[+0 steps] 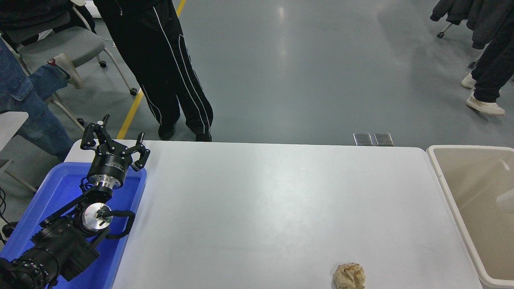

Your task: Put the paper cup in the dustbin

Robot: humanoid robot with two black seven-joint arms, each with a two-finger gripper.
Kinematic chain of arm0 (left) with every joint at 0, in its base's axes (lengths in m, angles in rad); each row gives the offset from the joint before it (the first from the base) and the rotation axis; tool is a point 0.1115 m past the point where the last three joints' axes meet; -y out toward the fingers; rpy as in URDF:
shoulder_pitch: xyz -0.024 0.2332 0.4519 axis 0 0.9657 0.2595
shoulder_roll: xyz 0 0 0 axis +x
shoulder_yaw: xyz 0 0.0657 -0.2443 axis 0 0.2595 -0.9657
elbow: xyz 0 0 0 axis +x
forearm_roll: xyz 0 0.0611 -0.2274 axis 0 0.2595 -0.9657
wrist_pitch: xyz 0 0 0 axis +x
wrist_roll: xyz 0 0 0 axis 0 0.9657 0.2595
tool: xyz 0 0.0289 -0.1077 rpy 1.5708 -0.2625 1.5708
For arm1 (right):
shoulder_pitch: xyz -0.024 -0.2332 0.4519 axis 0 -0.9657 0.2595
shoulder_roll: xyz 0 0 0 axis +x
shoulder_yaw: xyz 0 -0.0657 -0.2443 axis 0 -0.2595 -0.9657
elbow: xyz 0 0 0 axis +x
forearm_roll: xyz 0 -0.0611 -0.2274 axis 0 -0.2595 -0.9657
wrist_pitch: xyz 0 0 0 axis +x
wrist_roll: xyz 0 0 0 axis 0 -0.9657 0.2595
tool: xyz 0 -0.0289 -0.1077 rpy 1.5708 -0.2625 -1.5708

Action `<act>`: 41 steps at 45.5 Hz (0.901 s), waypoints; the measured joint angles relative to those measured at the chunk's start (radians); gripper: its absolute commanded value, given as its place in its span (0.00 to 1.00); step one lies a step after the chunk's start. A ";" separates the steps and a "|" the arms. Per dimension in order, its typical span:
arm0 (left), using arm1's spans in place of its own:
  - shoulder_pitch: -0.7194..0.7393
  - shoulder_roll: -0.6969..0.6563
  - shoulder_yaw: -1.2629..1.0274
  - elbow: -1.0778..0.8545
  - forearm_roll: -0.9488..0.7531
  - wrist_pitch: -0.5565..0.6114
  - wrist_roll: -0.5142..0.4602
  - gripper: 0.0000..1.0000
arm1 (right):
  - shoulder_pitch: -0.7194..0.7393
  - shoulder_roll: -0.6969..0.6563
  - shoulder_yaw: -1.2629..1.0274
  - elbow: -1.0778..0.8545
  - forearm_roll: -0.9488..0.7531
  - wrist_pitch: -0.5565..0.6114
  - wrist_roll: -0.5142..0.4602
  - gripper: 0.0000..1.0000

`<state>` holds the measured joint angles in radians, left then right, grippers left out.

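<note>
White paper showed faintly inside the dustbin (439, 168) at the picture's right edge: a pale blurred shape, probably the paper cup (506, 199), low against the beige wall, still held by the closed right gripper, so the disposal was not done yet. Such a cup would likely be light, thin-walled and easily crushed; a gentle hold across its side wall below the rim would suit it best. No writing on it could be read.

The dustbin stood just beside the table (281, 200). A crumpled tan paper ball (349, 276) lay near the table's front edge. The left end effector (115, 144) was parked over a blue tray (24, 224) at the left, fingers spread, holding nothing; print on its body was too small to read. The right arm was not in view.
</note>
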<state>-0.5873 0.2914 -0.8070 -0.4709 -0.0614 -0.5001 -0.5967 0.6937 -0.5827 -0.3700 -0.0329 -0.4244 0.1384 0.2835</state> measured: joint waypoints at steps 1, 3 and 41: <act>0.000 0.000 0.000 0.000 0.000 0.000 0.000 1.00 | -0.001 0.001 0.000 -0.001 0.001 -0.001 -0.001 0.00; 0.000 0.000 0.000 0.000 0.000 0.000 0.000 1.00 | -0.002 0.004 0.000 -0.003 0.004 -0.002 -0.002 0.00; 0.001 0.000 0.000 0.000 0.000 0.000 0.000 1.00 | 0.028 0.000 0.064 -0.019 0.043 -0.006 -0.020 1.00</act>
<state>-0.5867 0.2914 -0.8073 -0.4709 -0.0612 -0.5001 -0.5967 0.7213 -0.5831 -0.3056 -0.0520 -0.3809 0.1324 0.2631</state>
